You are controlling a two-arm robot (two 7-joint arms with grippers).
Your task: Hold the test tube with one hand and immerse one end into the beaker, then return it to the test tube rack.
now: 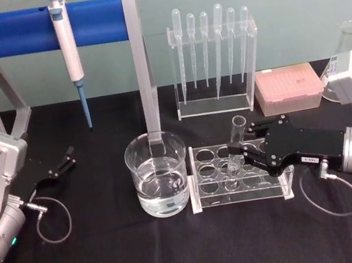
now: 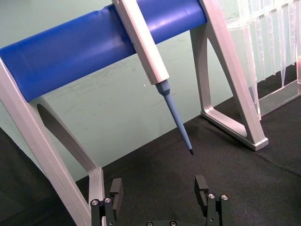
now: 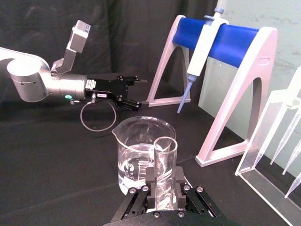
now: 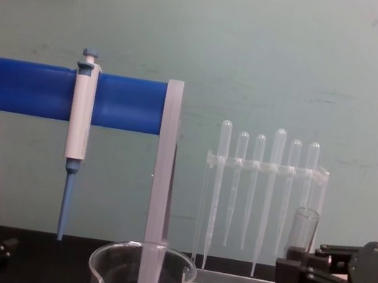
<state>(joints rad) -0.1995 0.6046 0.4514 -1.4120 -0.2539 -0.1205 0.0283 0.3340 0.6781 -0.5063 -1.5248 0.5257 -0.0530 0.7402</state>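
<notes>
The tube (image 1: 237, 151) is pinched upright between the right gripper's (image 1: 243, 158) closed fingers, set back in the rack (image 1: 241, 191), beaker (image 1: 158, 175) beside, ready for release; the left gripper (image 1: 65, 159) is parked open.

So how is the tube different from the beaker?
The tube is thin and tall; the beaker is wide and squat. The tube is held by the right gripper, standing in the rack, while the beaker sits free on the table beside the rack. The beaker holds clear liquid and has a spout. Both are clear glass and upright.
</notes>
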